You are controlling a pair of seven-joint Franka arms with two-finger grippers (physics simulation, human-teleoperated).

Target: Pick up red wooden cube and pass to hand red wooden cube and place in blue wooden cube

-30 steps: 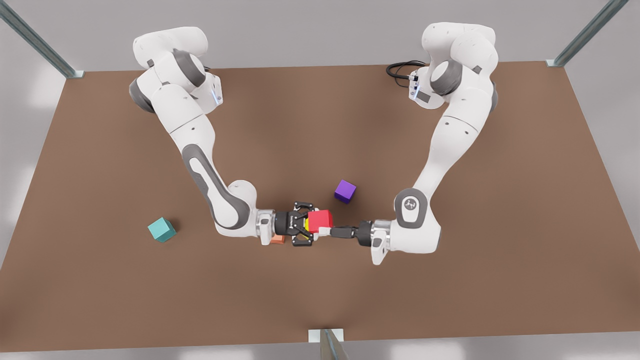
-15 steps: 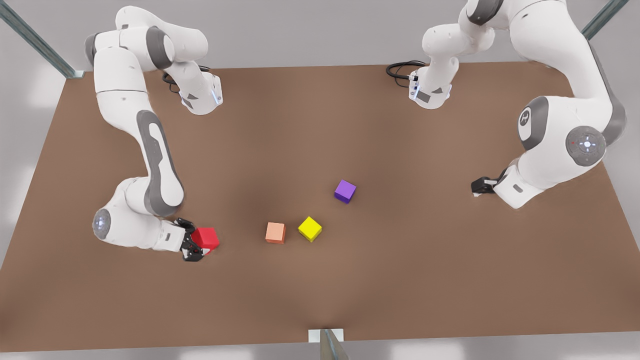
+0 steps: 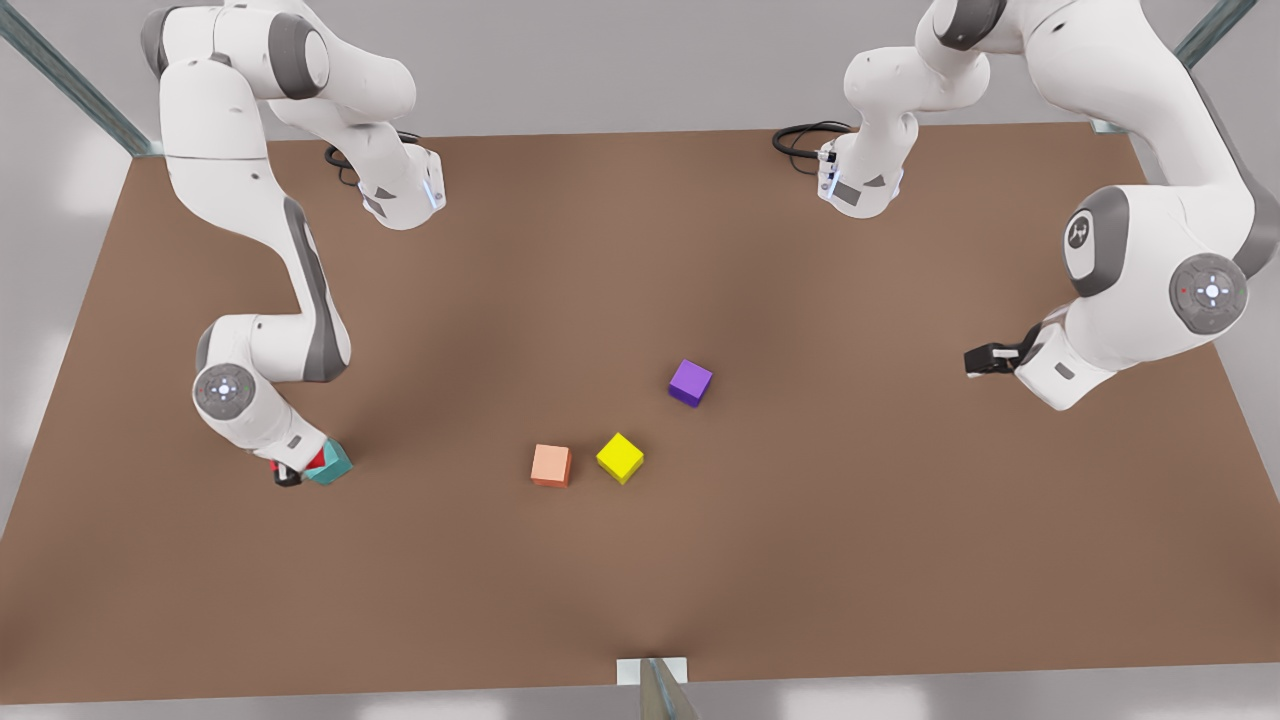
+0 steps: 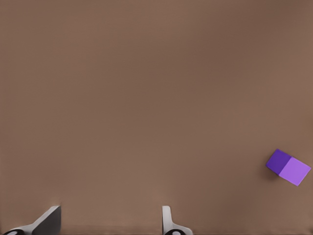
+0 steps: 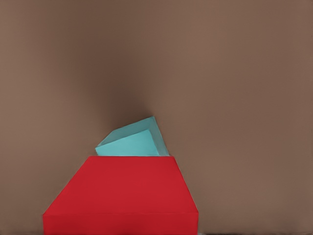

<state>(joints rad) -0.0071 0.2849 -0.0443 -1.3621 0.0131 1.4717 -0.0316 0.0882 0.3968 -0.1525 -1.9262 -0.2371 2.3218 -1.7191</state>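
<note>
Soft even light overhead, my table (image 3: 640, 250) evenly bright, faint blurred shadows beneath the cubes, no glare, mild softness throughout

No readable text, label, brand or number stands on the cubes, the arms or the tabletop (image 3: 640, 250).

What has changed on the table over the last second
The right tool took the red cube from the left tool at mid-table and carried it toward the front view's left, down to the teal cube. The left tool let go and drew back to the front view's right, open. The purple, yellow and peach cubes stayed put.
</note>
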